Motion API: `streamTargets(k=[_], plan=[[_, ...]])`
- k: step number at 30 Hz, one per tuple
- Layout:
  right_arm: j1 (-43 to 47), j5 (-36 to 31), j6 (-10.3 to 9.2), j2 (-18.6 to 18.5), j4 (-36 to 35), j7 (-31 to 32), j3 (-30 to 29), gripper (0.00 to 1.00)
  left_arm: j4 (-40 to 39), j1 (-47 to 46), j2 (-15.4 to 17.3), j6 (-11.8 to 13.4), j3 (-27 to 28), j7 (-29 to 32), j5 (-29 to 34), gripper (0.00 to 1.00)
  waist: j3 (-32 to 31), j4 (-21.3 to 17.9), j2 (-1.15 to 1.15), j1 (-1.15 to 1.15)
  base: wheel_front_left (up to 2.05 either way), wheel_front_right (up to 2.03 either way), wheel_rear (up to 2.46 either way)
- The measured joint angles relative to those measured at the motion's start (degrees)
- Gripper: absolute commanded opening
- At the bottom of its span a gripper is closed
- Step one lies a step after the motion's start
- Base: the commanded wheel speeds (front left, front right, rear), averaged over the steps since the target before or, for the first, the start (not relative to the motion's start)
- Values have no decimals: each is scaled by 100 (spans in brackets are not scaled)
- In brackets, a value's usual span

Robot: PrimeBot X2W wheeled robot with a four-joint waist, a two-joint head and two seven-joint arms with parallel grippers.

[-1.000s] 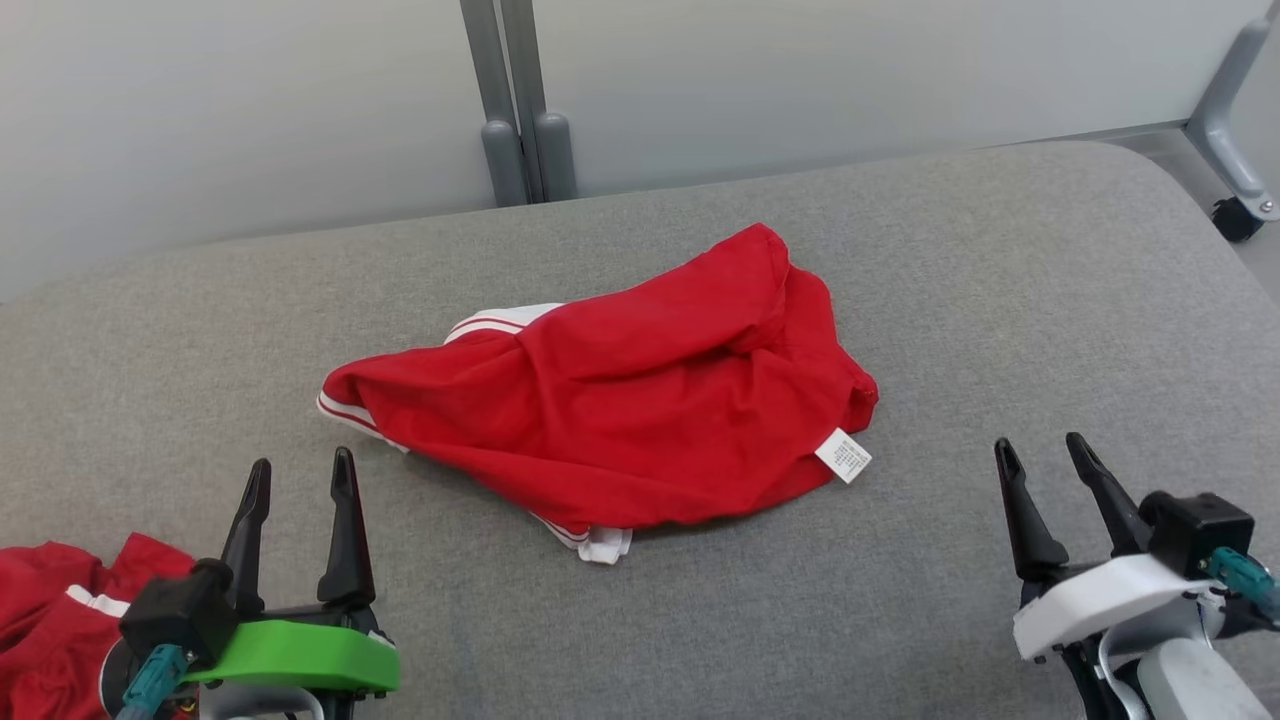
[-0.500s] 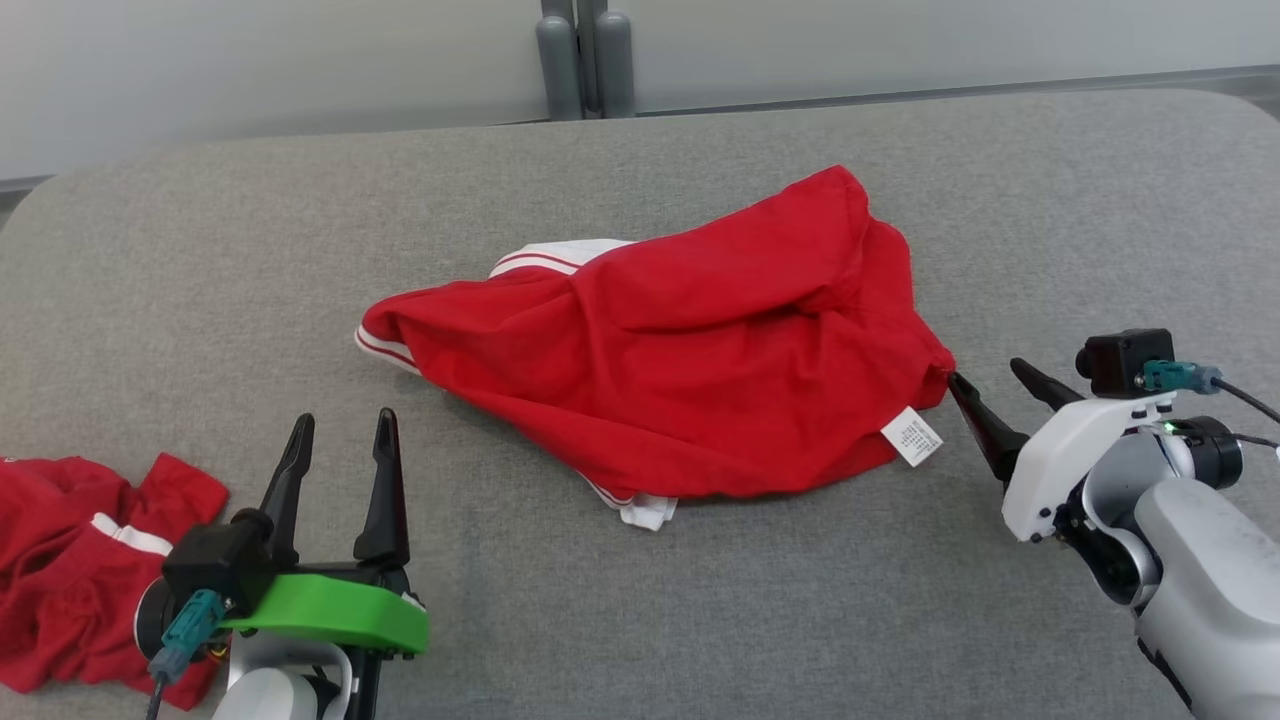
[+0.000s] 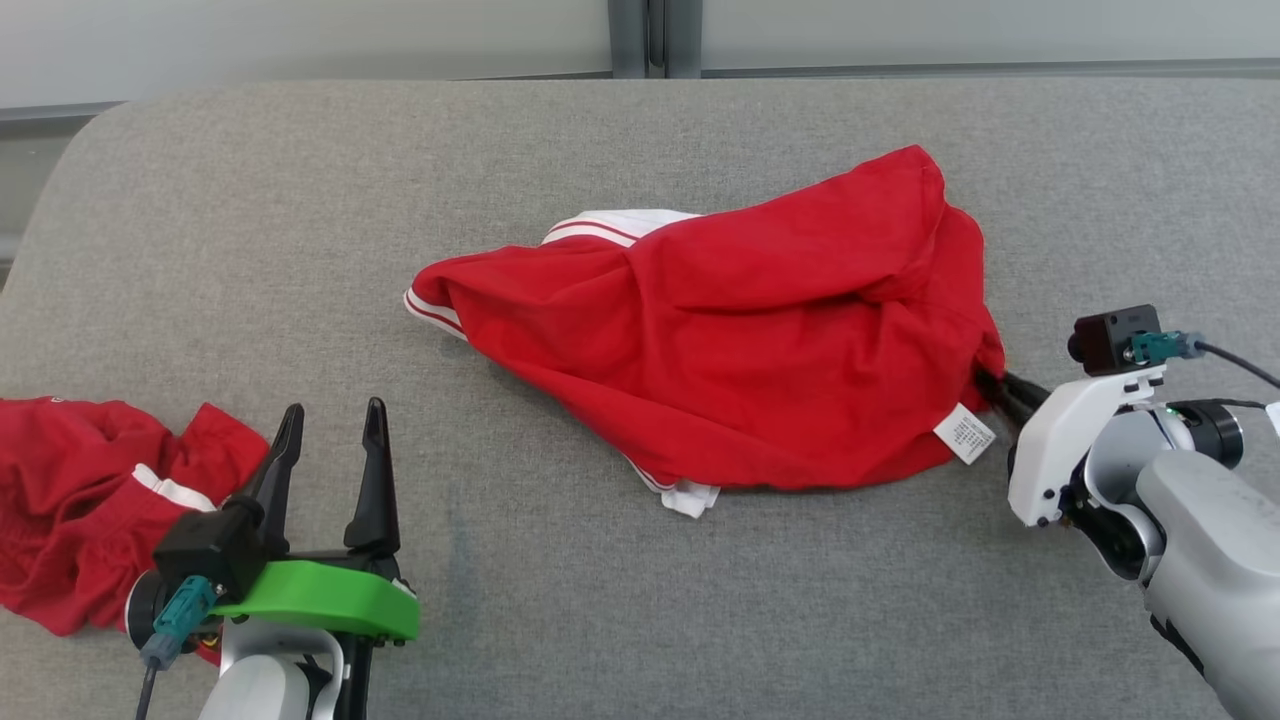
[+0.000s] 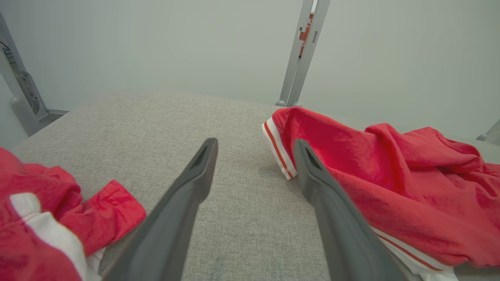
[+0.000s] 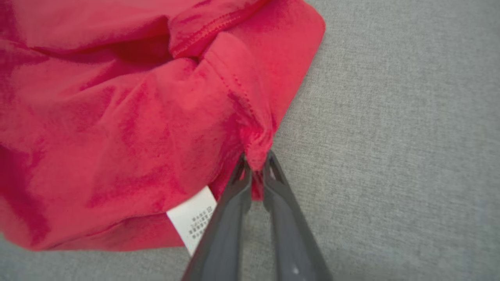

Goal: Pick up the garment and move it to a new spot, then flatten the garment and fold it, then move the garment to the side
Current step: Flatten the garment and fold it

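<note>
Garment: lay crosswise near the middle of the table, heaped partly on itself.
Care tag: hung at the garment's near right corner, just beside the right gripper.
Right gripper: sat at the garment's right edge, pinched on a fold of that edge.
Left gripper: stood over the table's near left part, apart from the garment, between it and the second garment.
Second garment: lay bunched at the table's near left edge, well apart from the garment.
Post: stood behind the table's far edge, before the wall.
</note>
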Motion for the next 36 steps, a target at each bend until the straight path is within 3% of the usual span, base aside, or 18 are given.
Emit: streamTargets(k=[11,20,34,35,36], plan=[[132,175,0,-488,-278,-850,468,0,148,181,37,35,11,2,-69,100,-296,-295,0,0,0,0,0],[708,364,1,-1265,-593,-793,591,0,137,236,46,35,-74,93,-85,100,-395,-575,0,0,0,0,0],[1137,303,4,-1081,672,-884,363,0,172,274,123,83,-123,200,-179,100,-642,-401,0,0,0,0,0],[1137,267,4,-1029,760,-918,344,10,168,308,123,85,-123,200,-183,100,-683,-400,0,0,0,0,0],[1133,229,4,-980,827,-958,330,36,171,339,123,87,-129,201,-187,100,-721,-403,0,0,0,0,0]])
